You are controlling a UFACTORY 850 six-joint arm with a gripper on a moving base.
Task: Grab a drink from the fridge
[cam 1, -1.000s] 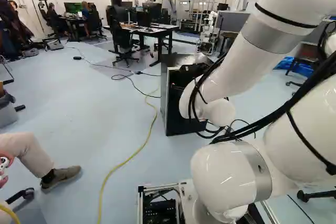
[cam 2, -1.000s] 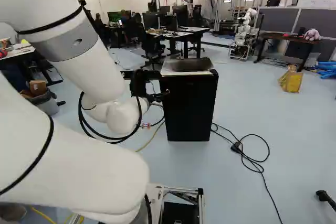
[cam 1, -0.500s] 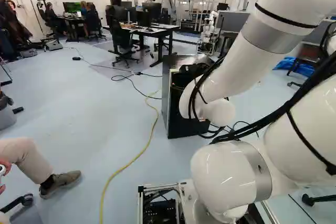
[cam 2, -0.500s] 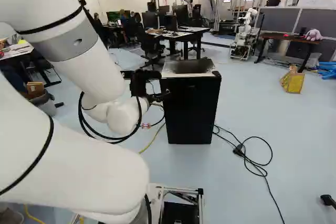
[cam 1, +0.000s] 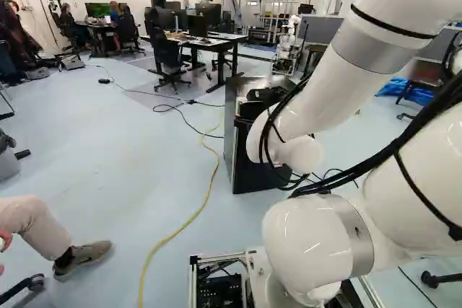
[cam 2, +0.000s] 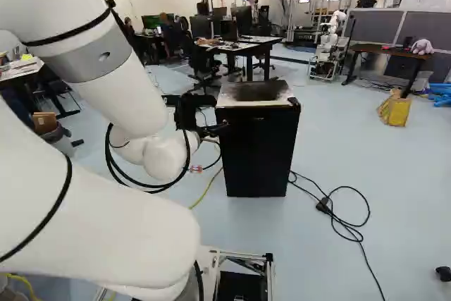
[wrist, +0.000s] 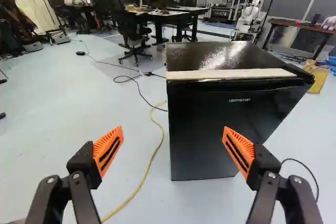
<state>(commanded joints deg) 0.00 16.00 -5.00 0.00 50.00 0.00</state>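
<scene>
My gripper (cam 2: 220, 130) is held out in front of the near face of the black fridge (cam 2: 257, 149), close to its left part in the right base view. In the wrist view the gripper (wrist: 174, 136) stands wide open, with nothing between its orange pads. The fridge (wrist: 226, 124) stands ahead, mostly to the side of one finger, with its left upright edge lined up with the gap between the pads. Its door is closed, which hides the inside. A pale strip (wrist: 231, 74) runs along the top's front edge.
A yellow cable (cam 1: 189, 219) lies on the floor beside the fridge, and a black cord (cam 2: 345, 225) on its other side. Desks (cam 2: 246, 48) stand beyond. Another robot (cam 2: 328, 44) is farther back. A person's leg and shoe (cam 1: 83, 254) are at the left.
The base has moved a little ahead: the fridge shows larger and lower, slightly farther right in both base views. The arm holds its pose against its base joint, and the gripper has stayed open.
</scene>
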